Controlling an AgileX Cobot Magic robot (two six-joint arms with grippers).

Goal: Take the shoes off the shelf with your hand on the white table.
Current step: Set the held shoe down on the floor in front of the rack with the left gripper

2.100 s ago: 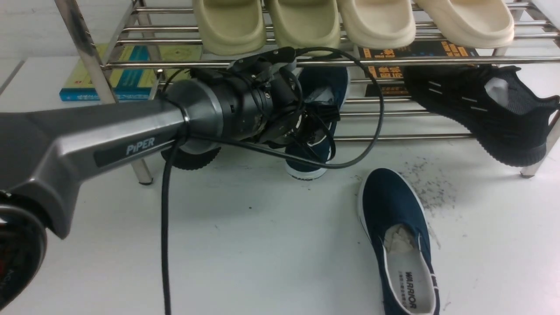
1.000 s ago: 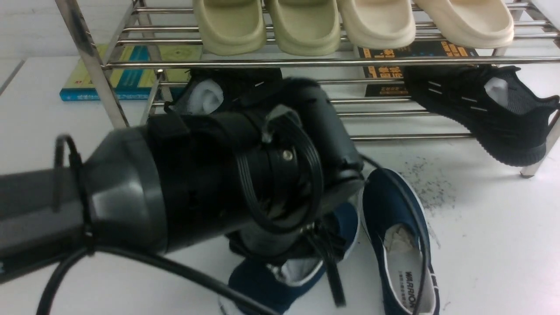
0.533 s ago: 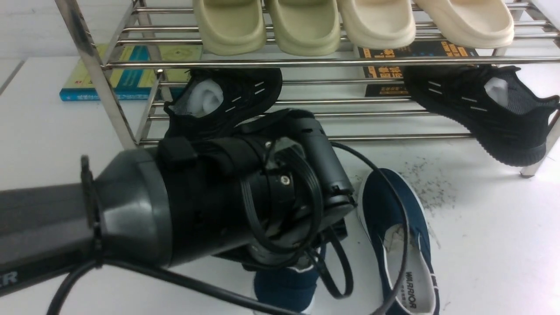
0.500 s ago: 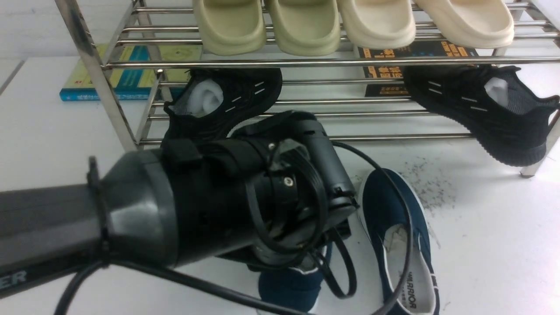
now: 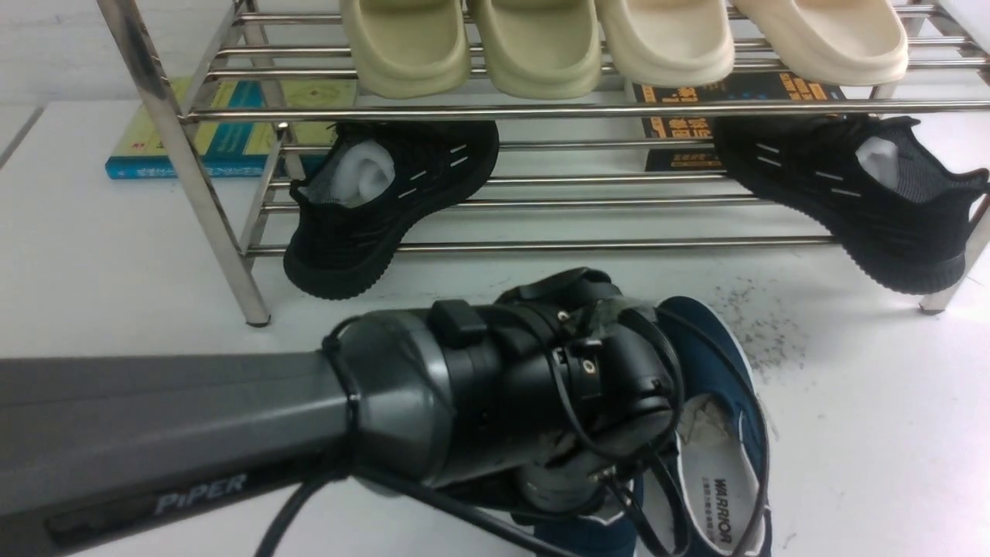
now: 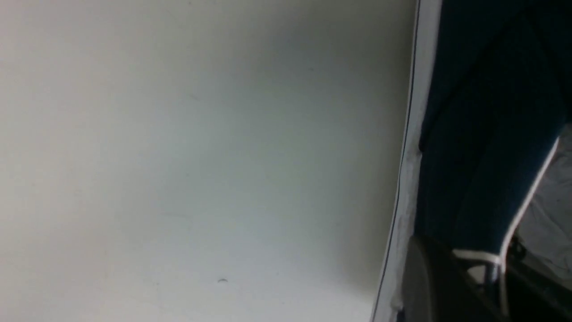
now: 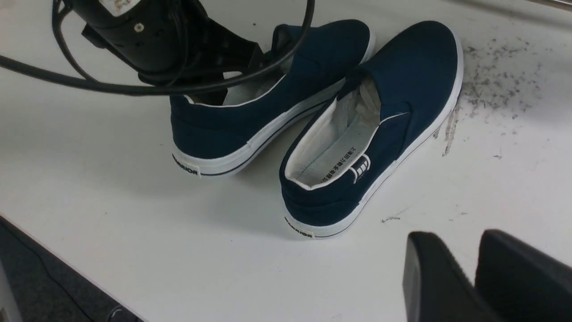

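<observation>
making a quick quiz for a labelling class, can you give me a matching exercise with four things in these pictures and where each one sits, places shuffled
Things
1 foam slippers
2 black sneakers
3 navy shoes
4 blue-edged book

Places
A on the white table, in front of the shelf
B top tier of the shelf
C behind the shelf, at its left end
D lower tier of the shelf

Pairs: 1-B, 2-D, 3-A, 4-C

3 close views sharing shoes (image 7: 393,89)

"PiPER" on left arm (image 5: 155,433); "WARRIOR" on shoe insole (image 5: 723,499), probably heel (image 7: 185,170).
</observation>
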